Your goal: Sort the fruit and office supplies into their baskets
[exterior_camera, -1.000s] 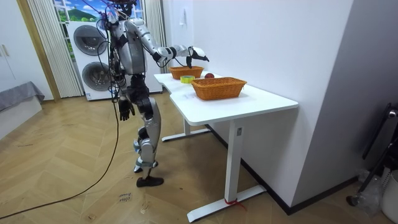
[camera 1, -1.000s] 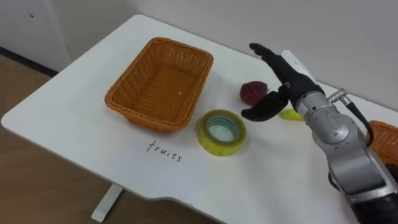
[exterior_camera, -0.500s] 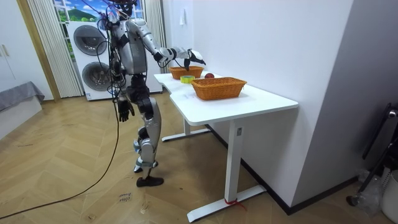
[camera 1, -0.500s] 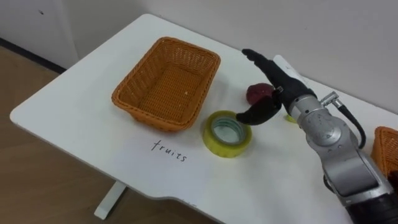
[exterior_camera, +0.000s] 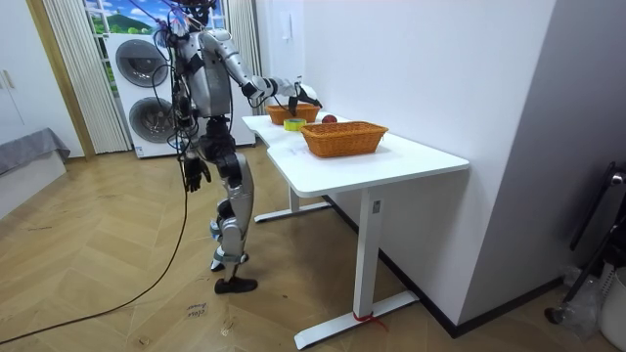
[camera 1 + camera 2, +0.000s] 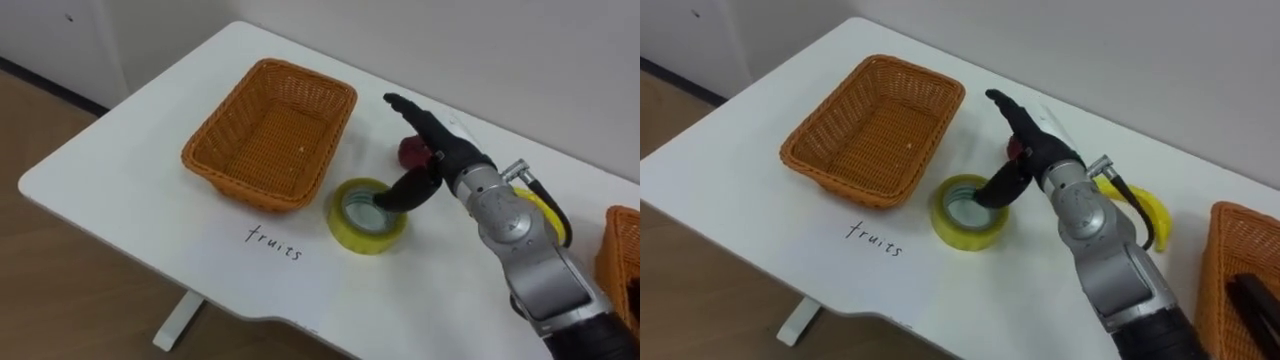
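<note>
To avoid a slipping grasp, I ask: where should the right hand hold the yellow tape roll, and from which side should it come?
I would pinch the ring wall of the yellow tape roll on its right side, coming from above. It lies flat with the hole up, so the thumb of the right hand can go inside, fingers outside; the basket crowds its left.
</note>
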Controlling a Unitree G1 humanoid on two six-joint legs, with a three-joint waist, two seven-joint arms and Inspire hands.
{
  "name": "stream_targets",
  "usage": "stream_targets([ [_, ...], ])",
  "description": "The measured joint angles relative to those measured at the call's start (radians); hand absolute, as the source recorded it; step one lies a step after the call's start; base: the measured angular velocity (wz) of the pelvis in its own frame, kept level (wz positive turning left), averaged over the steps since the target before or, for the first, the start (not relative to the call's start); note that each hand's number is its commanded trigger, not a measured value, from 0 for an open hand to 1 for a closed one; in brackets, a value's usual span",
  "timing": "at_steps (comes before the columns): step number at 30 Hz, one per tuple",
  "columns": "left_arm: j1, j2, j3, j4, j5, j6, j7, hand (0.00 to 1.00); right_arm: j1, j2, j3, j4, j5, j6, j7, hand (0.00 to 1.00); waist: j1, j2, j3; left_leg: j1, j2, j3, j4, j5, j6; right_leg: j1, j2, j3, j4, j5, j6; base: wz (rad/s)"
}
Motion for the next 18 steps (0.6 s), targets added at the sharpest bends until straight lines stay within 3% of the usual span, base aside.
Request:
stream_targets([
  [10,0.000,0.002,0.000,-0.013,0.000,0.011,0.006,0.00,0.000,0.000,0.013,0.039,-0.002,0.017,-0.002,0.00,0.043,0.000,-0.0004,-0.002,0.001,0.000,0.001,0.000,0.000,-0.002,-0.003,-0.027,0.000,0.000,0.000,0.00],
  [18,0.000,0.009,-0.010,-0.020,-0.009,0.011,0.007,0.00,0.000,0.000,0.021,0.076,0.001,0.019,-0.023,0.00,0.050,0.002,0.0012,-0.037,-0.001,-0.012,0.027,-0.001,0.000,-0.018,-0.007,-0.060,0.001,0.000,0.000,0.06],
])
